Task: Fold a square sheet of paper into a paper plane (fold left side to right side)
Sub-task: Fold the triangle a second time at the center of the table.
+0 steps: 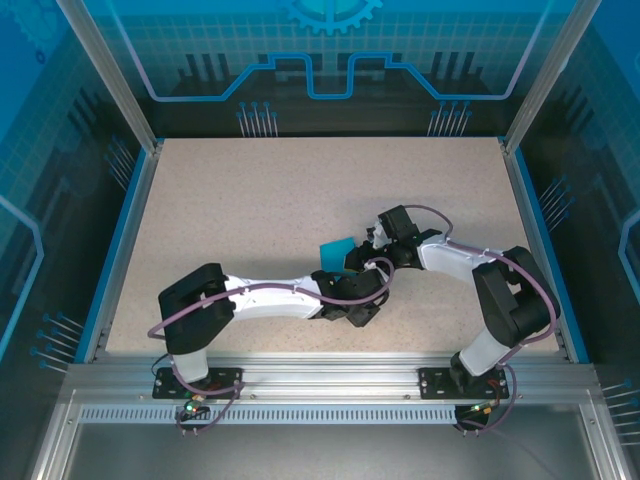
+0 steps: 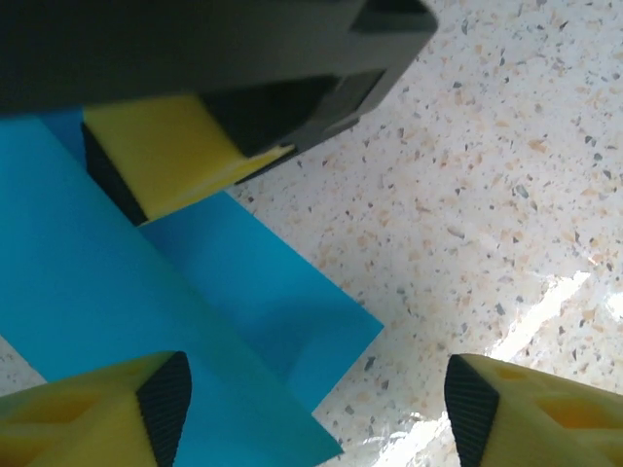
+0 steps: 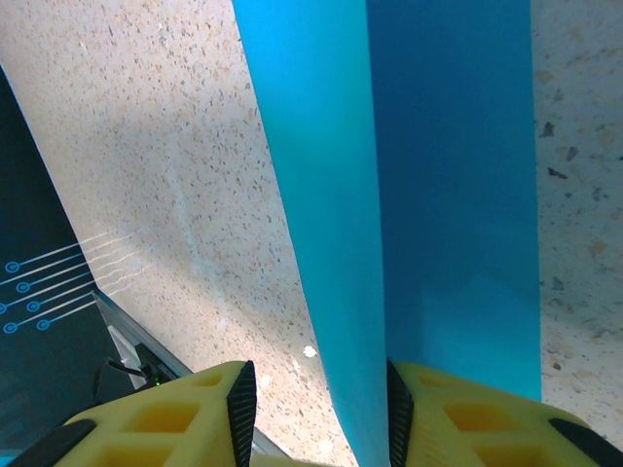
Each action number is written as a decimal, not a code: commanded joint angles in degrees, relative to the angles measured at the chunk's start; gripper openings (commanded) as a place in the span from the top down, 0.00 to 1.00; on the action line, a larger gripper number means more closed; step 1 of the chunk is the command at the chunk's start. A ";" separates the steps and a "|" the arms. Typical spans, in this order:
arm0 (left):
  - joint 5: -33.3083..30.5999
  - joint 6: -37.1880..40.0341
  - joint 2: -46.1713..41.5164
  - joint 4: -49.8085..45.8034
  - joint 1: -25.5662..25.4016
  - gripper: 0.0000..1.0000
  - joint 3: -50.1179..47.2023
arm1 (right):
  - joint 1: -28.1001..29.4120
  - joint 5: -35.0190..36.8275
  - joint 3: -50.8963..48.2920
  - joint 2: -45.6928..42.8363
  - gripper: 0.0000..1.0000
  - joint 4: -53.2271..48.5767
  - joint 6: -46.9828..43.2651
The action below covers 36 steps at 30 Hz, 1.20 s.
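Note:
The teal sheet of paper (image 1: 337, 252) lies folded in layers at mid-table, between the two grippers. In the left wrist view its overlapping flaps (image 2: 117, 292) cover the left half, with a corner reaching in between my fingers. My left gripper (image 2: 316, 399) is open, its pads wide apart and the left one over the paper. A finger of my right gripper (image 2: 185, 161) hangs over the sheet at the top. In the right wrist view a raised flap (image 3: 321, 195) runs between the jaws along the right pad. My right gripper (image 3: 321, 409) is open, and its left pad is clear of the paper.
The speckled beige tabletop (image 1: 250, 210) has blue rails on both sides and a metal frame along the near edge (image 1: 330, 375). Both arms crowd the middle, wrist to wrist (image 1: 375, 265). Glass walls close in the cell.

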 commanded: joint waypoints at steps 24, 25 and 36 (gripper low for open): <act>8.62 -3.11 -6.68 2.29 4.54 0.96 -4.79 | -1.90 1.98 0.40 -4.28 0.53 0.51 -2.82; 9.74 -3.35 -7.15 2.95 5.01 0.96 -5.19 | -2.25 2.20 0.30 -5.01 0.52 0.74 -2.86; 21.20 -8.57 -11.97 10.26 11.44 0.95 -11.25 | -6.30 8.16 -5.14 -17.31 0.51 -6.72 -7.46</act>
